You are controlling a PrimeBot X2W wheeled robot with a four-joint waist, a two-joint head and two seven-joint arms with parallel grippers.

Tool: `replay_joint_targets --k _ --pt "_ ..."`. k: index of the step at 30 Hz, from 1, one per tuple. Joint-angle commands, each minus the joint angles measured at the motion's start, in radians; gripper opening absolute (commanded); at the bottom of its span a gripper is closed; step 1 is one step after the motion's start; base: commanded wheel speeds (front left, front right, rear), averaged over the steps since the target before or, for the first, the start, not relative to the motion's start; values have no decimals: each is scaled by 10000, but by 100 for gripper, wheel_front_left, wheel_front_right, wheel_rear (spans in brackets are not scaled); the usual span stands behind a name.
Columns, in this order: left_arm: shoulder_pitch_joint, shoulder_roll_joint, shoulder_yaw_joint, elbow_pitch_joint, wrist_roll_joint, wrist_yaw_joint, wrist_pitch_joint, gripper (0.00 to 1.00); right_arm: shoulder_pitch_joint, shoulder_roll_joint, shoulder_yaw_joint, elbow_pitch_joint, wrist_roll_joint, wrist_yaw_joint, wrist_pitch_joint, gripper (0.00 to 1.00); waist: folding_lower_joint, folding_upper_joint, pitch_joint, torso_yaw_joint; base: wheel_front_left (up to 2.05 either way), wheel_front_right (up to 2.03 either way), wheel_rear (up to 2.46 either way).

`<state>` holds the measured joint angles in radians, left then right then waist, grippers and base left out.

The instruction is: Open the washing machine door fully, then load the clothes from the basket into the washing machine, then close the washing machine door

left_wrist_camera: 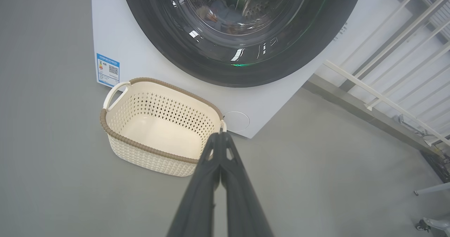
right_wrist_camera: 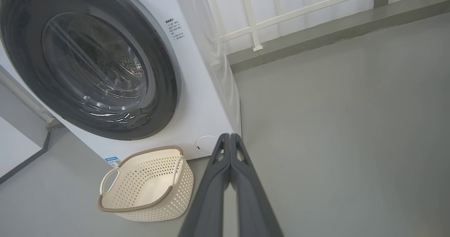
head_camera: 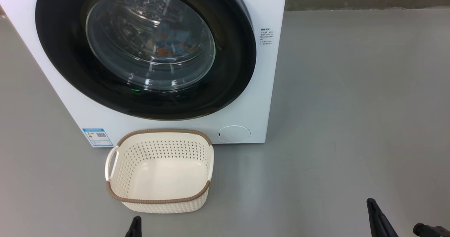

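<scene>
White washing machine [head_camera: 269,89], glossy black door [head_camera: 66,71], cream perforated brown-rimmed basket [head_camera: 160,149]; clothes [head_camera: 168,43] seem blue-and-orange.

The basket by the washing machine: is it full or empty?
Empty. The basket shows its bare cream bottom, no cloth in it. Blue printed clothes lie behind the glass of the shut washing machine door.

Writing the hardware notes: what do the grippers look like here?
The left gripper and the right gripper match: two long, matte dark grey fingers each, broad at the base, tapering to slim tips, with a small triangular cutout near each tip. Plain surfaces, no markings.
</scene>
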<state>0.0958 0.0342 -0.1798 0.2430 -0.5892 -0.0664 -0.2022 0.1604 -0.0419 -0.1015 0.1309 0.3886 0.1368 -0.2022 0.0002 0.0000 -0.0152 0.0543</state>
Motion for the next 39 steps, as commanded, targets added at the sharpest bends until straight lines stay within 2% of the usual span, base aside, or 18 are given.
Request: replay_joint_targets --k 1,39 --pt "-449 129 188 -176 -295 -42 52 0 -413 -94 33 -184 387 -11 92 0 -1 0 3 -10 0 0 0" --pt "-1011 246 1036 -121 -4000 -260 1056 0 -1230 -130 30 292 4706 -29 1157 0 -1 0 68 -203 0 0 0"
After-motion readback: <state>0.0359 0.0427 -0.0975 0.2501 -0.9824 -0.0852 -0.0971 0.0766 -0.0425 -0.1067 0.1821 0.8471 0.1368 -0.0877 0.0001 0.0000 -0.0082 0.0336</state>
